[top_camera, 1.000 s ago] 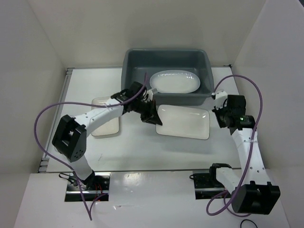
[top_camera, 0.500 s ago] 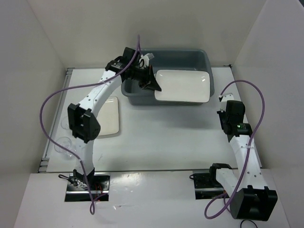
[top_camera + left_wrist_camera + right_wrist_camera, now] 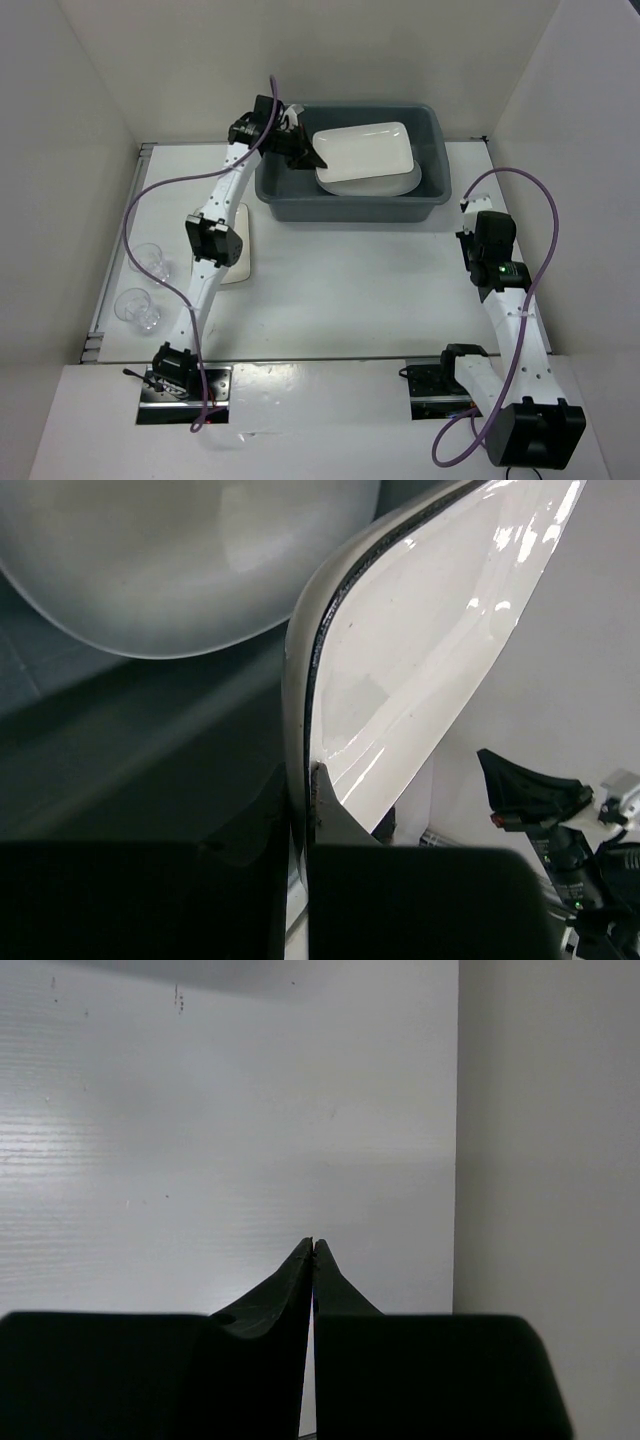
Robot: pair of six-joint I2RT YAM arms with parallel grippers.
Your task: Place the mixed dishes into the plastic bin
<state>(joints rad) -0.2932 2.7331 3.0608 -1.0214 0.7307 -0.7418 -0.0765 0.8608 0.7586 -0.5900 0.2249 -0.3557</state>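
Left jaws clenched on rim of rect plate (image 3: 365, 150), held over platter (image 3: 180, 560) inside bin (image 3: 345, 205) at counter's far edge; right jaws shut, empty. Risk: thin edge grip slips, plate drops hard, chips platter.

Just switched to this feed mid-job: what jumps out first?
The left gripper pinches a white rectangular plate by its rim over the grey bin, above the oval platter already inside. Two glass cups and a cream plate wait on the table, far left; the right gripper is shut, empty.
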